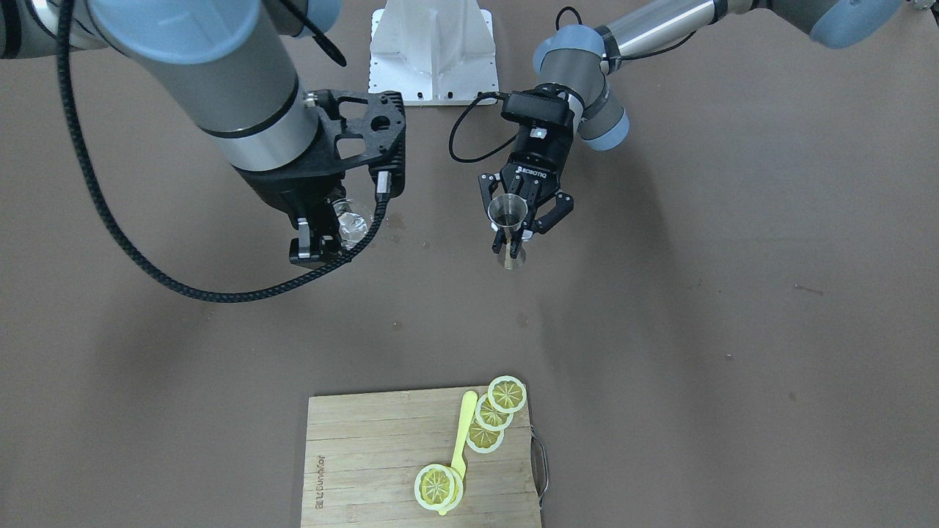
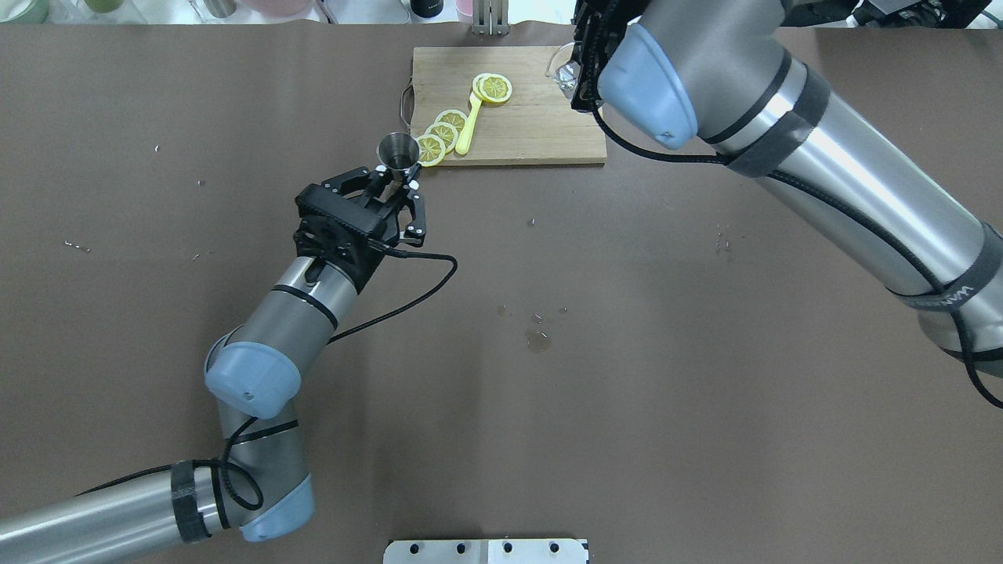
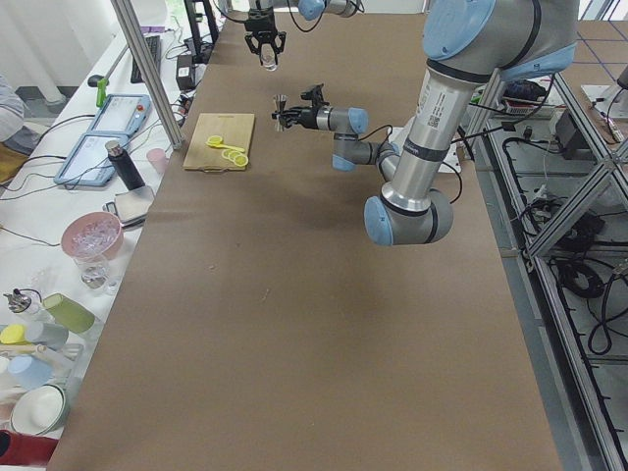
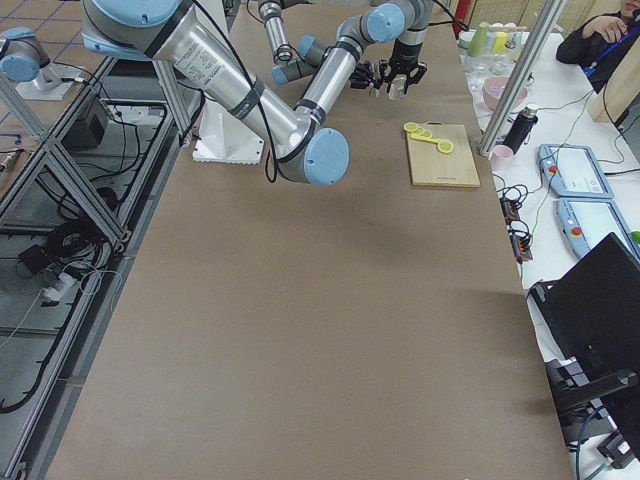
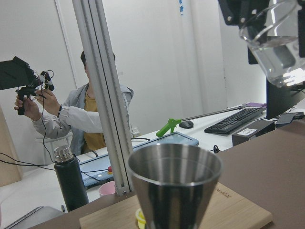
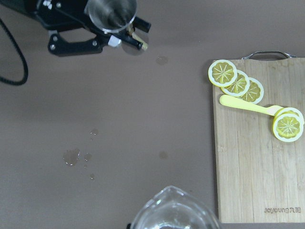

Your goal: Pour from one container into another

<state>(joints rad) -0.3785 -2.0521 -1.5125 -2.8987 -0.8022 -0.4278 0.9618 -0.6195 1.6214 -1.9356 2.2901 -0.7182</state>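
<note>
My left gripper (image 1: 513,236) is shut on the waist of the grey steel jigger (image 1: 506,211), holding it upright above the brown table. From overhead, the jigger (image 2: 398,150) hangs just off the cutting board's corner. My right gripper (image 1: 326,238) is shut on the clear glass cup (image 1: 352,224), raised and well apart from the jigger. In the left wrist view the cup (image 5: 276,45) is slightly tilted with clear liquid inside, above and to the right of the jigger's mouth (image 5: 174,167). In the right wrist view the cup's lip (image 6: 174,212) shows at the bottom edge and the jigger (image 6: 112,10) at top left.
A bamboo cutting board (image 2: 541,125) carries lemon slices (image 2: 443,133) and a yellow spoon (image 2: 468,125). Wet spots (image 2: 537,339) mark the table's middle. A white mount plate (image 1: 433,55) sits by the robot base. A person (image 5: 90,119) stands beyond the table's far edge.
</note>
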